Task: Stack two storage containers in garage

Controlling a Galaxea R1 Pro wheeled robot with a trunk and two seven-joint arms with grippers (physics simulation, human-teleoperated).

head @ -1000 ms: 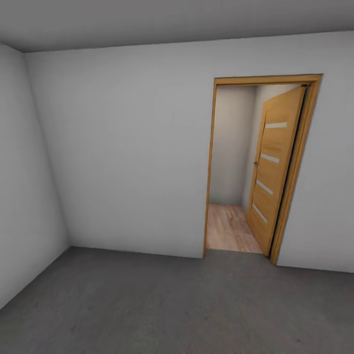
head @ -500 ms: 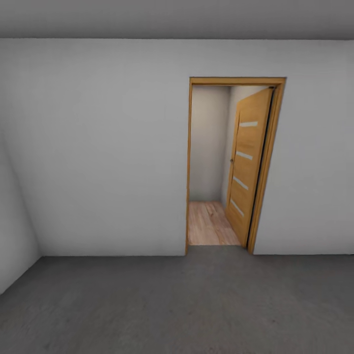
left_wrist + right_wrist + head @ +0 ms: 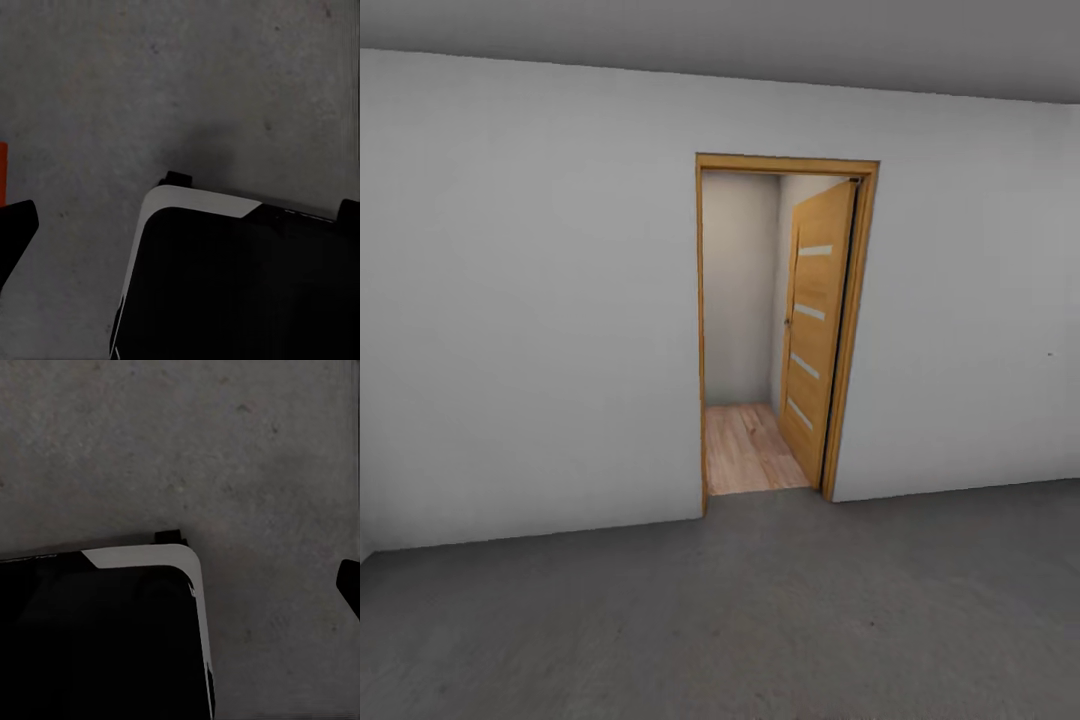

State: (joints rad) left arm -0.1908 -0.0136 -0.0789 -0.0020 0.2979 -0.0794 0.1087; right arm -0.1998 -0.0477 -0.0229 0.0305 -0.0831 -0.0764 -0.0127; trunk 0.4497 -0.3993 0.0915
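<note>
I am in the garage, on its dull grey concrete floor. In the left wrist view a thin orange-red strip shows at the picture's edge above the floor; it looks like the side of a storage container, but too little shows to be sure. One dark fingertip of my left gripper pokes in beside that strip. One dark fingertip of my right gripper shows over bare concrete. The other finger of the left gripper shows at the right edge of its view, so that gripper is wide open; the right gripper's other finger can't be seen.
An orange-wood door with glass slits stands swung open in its frame, with light wood plank flooring beyond. White walls flank the doorway. My black and white base sits below both wrists.
The head view has swung to the right: the doorway has shifted from right of centre to the middle of the picture, and the left corner wall has slid out of view.
</note>
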